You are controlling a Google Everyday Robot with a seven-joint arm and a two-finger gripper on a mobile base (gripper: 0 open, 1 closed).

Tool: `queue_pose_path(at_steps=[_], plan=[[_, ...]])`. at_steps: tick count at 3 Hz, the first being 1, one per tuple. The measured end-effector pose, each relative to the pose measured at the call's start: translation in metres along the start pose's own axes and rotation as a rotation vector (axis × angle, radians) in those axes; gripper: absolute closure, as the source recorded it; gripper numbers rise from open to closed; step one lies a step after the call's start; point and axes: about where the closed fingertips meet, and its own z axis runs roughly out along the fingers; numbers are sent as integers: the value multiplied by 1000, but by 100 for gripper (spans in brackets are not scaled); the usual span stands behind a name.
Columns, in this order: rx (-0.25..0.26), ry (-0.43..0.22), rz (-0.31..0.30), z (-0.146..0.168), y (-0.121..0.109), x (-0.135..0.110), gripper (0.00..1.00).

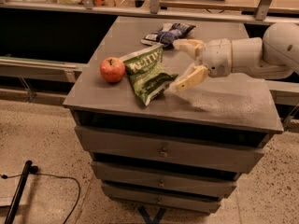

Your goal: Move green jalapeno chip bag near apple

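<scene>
Gripper (178,65) held apart, near apple (112,69); green jalapeno chip bag (147,72) laid beside apple; placement judged done, withdrawal required.

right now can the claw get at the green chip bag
Probably yes: the open claw sits beside the chip bag with nothing between them; the apple is on the bag's far side.

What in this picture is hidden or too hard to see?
1. Camera view: whether the green jalapeno chip bag touches the apple; the bag's edge covers the gap.
2. The open gripper, just right of the bag: its arm is cut off by the right edge.
3. The dark blue snack bag: print too small to read.
</scene>
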Motion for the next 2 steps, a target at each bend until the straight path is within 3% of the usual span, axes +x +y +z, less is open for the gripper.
queue_pose_path(at_steps=[1, 2], plan=[[90, -21, 26, -32, -16, 9, 0], [226, -42, 44, -80, -34, 19, 0]])
